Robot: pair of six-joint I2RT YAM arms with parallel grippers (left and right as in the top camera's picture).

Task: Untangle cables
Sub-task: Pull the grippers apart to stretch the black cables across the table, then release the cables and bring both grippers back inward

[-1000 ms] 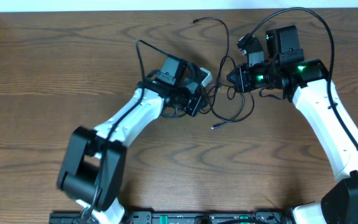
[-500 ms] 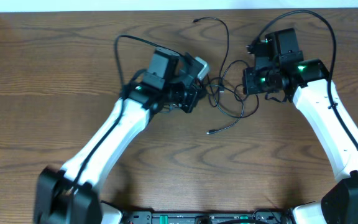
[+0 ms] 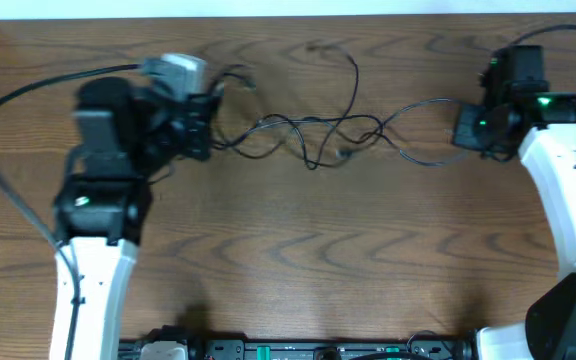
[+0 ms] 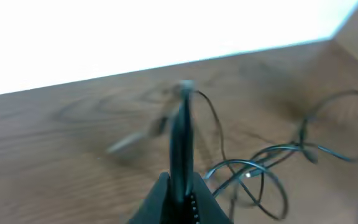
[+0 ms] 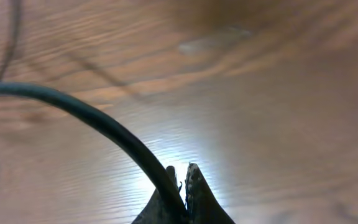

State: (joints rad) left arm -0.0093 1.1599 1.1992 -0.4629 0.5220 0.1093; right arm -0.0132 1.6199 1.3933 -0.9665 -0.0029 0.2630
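Thin black cables (image 3: 313, 128) stretch left to right, loosely tangled at the middle.

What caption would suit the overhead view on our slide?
Left hand and right hand hold tangled cables stretched between them over the table.

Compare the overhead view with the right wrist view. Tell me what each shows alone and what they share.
Only overhead: both arms far apart, the left end effector, and the looped cables strung between the two arms. Only right wrist: the close-up proof that the right end effector is pinched shut on one cable. Shared: that end effector, the cable leaving it, and the wooden table.
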